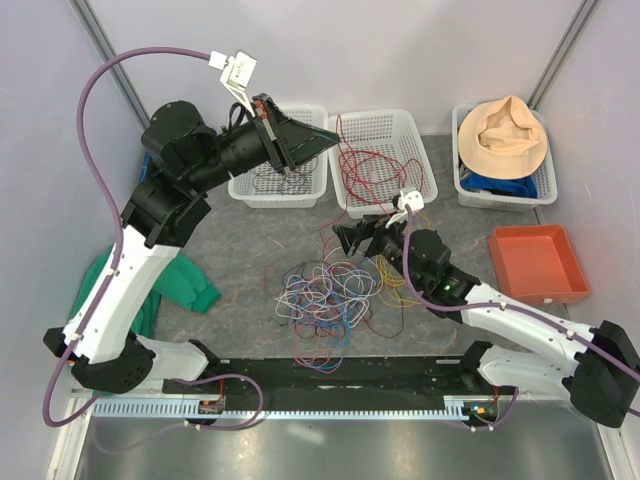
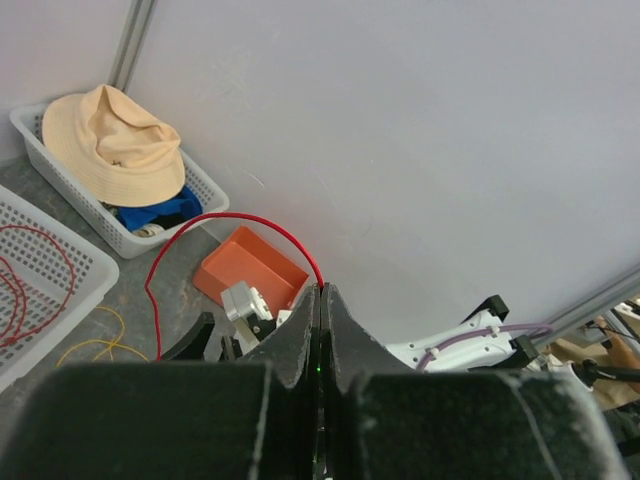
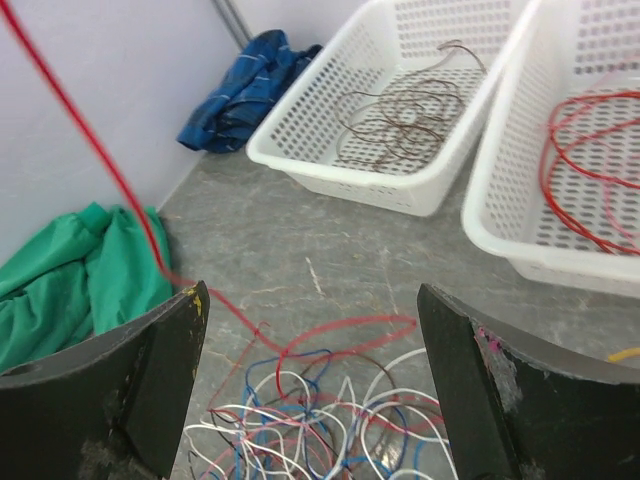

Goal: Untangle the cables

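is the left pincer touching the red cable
Touching. The left wrist view shows the red cable running straight into the shut left pincer, pinched between its tips.

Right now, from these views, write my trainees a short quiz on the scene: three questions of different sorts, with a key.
1. True or false: the left gripper is shut on a red cable.
2. Which basket, in the top view, holds the brown cables? A left, B middle, C right.
3. Fill in: the right gripper, by the tangle, is ____.
Key: 1 true; 2 A, the left basket; 3 open.
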You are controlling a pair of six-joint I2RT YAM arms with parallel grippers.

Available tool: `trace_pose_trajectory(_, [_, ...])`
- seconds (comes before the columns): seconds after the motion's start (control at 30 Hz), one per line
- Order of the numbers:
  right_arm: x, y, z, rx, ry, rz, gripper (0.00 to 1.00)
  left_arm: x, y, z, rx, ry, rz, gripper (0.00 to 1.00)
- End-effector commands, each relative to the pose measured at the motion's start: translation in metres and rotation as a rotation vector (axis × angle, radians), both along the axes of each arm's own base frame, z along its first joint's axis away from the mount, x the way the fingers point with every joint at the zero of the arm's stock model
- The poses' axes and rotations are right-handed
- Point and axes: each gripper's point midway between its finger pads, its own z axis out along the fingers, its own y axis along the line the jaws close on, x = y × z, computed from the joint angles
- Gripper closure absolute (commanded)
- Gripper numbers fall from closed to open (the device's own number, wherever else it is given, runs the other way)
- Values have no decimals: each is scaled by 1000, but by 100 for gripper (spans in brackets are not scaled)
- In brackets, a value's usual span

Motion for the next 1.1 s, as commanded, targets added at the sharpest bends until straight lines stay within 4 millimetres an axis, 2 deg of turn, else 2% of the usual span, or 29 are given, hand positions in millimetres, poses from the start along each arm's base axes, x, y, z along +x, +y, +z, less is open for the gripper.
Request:
trace_pose_trajectory(0.0, [-1,-23,0,-43,33,-85,7,-1,12,20,0,-90,59,98])
trace_pose_trajectory(0.13, [-15,-40,-5,-30,31,-94,7,4,12,19,6,-90,76,98])
trace_pose_trajectory(0.2, [-24,-38,-6,-5,19,-48,7,3,11,21,2,-90,69,98])
trace_pose_trajectory(0.23, [-29,-37,1,25,5,-27,7,5,8,19,5,-83,64,98])
trace_pose_trajectory(0.37, [-46,-14,20,104,-43,131,7,5,4,18,3,-73,47,98])
trace_pose_trajectory(0.47, [-48,2,30,126,-55,198,7,5,1,17,4,-67,38,98])
trace_pose_trajectory(0.6, [-35,18,34,124,-53,205,7,2,-2,16,5,-64,26,98])
trace_pose_trajectory(0.67, [-30,24,35,124,-56,206,11,1,-4,15,8,-62,18,98])
trace_pose_trajectory(0.7, [-25,30,35,119,-48,205,15,-2,-3,15,7,-63,15,98])
trace_pose_trajectory(0.8, [-16,35,39,125,-45,193,56,-4,-2,12,11,-62,16,98])
trace_pose_trajectory(0.83, [-15,35,39,127,-44,187,76,-4,1,12,13,-68,26,98])
trace_pose_trajectory(0.87, [-14,34,37,120,-36,176,86,-2,1,7,21,-62,37,98])
trace_pose_trajectory(0.9, [-13,30,45,128,-45,156,95,-5,6,8,19,-67,48,98])
trace_pose_trajectory(0.93, [-9,23,48,126,-48,116,100,0,11,7,21,-70,90,98])
trace_pose_trajectory(0.97, [-6,17,45,100,-31,81,100,5,12,-7,41,-48,114,98])
trace_pose_trajectory(1.0, [-5,10,64,111,-55,51,100,8,16,-13,48,-39,144,98])
trace_pose_trajectory(1.03, [4,-2,71,91,-66,-28,100,12,28,-12,31,-38,212,97])
trace_pose_trajectory(1.07, [7,-9,69,43,-45,-63,100,20,28,-39,67,4,246,93])
